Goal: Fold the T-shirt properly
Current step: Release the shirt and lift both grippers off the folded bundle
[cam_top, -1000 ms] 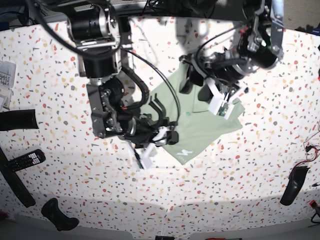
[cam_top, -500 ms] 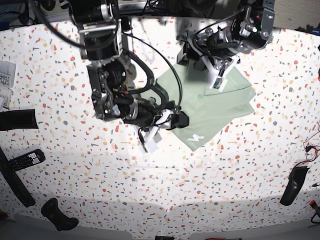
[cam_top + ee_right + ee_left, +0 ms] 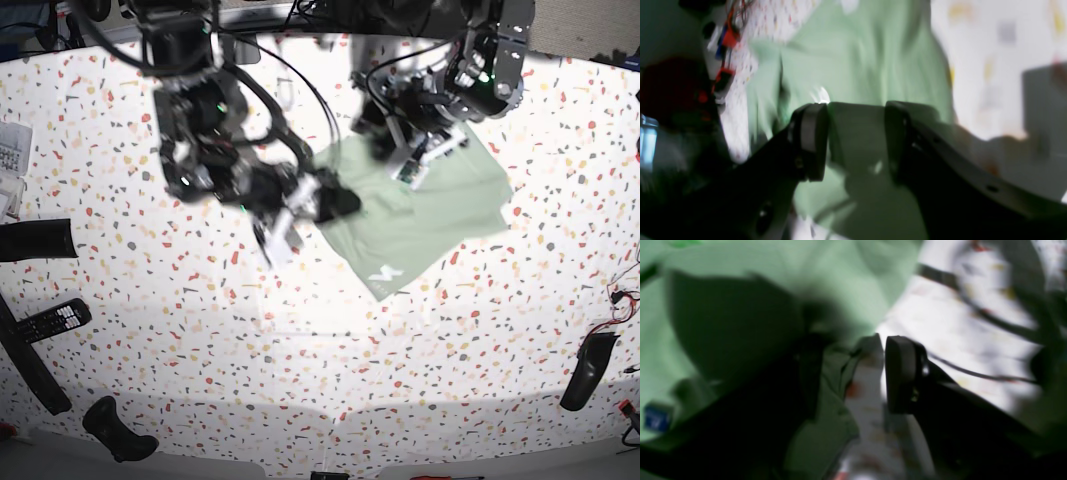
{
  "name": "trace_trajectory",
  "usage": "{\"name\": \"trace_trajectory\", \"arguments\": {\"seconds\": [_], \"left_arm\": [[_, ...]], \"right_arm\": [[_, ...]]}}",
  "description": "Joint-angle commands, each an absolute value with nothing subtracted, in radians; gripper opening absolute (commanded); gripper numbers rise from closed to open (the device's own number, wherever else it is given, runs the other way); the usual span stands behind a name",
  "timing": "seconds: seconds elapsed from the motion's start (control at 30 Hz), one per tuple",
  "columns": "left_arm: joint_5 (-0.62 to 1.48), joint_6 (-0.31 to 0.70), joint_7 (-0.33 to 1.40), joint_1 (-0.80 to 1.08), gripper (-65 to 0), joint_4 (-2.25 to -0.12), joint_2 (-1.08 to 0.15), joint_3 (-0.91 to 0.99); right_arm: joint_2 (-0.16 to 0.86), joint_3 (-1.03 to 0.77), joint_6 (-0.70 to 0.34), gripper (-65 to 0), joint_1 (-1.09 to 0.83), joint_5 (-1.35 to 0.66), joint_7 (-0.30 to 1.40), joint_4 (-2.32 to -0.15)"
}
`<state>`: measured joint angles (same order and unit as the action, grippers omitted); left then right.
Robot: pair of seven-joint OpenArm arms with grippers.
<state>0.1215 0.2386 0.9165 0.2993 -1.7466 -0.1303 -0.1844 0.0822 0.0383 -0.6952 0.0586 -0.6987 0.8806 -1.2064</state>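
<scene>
Both arms are higher up the worktop (image 3: 150,330) than a moment ago, and the shirt (image 3: 430,225) lies a bit farther back and more to the side with the left arm. The shirt is a green folded shape on the speckled worktop, with a small white mark (image 3: 383,272) near its front corner. The right fingers (image 3: 335,205) are at the shirt's edge on the side of the right arm. In the right wrist view, the two dark fingers (image 3: 811,140) stand apart with green cloth seen between them, but it is too blurry to tell if they pinch it. The left fingers (image 3: 410,165) are over the shirt's back edge. In the left wrist view, one finger (image 3: 902,373) is clear and the other is lost in dark cloth, so I cannot tell how wide they are.
</scene>
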Motion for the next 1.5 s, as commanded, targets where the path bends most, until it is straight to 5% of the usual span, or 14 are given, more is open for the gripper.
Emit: {"name": "trace_trajectory", "arguments": {"seconds": [0.0,0.17,0.47,0.87,1.27,1.47], "left_arm": [[-0.024,0.173,1.011,0.307,-35.4,-1.729,-0.15,-0.171],[-0.212,0.172,0.983,0.306,-35.4,-1.729,-0.16,-0.171],[-0.208,0.15,0.885,0.261,-35.4,-1.729,-0.279,-0.171],[-0.219,0.142,0.916,0.228,-35.4,-1.729,-0.281,-0.171],[-0.19,0.142,0.949,0.224,-35.4,-1.729,-0.28,-0.171],[-0.149,0.142,0.949,0.224,-35.4,-1.729,-0.281,-0.171]], "right_arm": [[0.097,0.041,-0.698,-37.7,0.043,-0.696,0.907,-1.234],[0.131,0.041,-0.698,-37.7,-0.035,-0.701,0.92,-1.361],[0.127,0.085,-0.698,-37.7,-0.08,-0.842,1.032,-1.517],[0.125,0.091,-0.698,-37.6,0.036,-0.838,0.83,-1.537],[0.06,0.091,-0.698,-37.6,0.269,-0.397,0.531,-1.439],[0.027,0.092,-0.698,-37.6,0.361,-0.323,0.533,-1.242]]}}
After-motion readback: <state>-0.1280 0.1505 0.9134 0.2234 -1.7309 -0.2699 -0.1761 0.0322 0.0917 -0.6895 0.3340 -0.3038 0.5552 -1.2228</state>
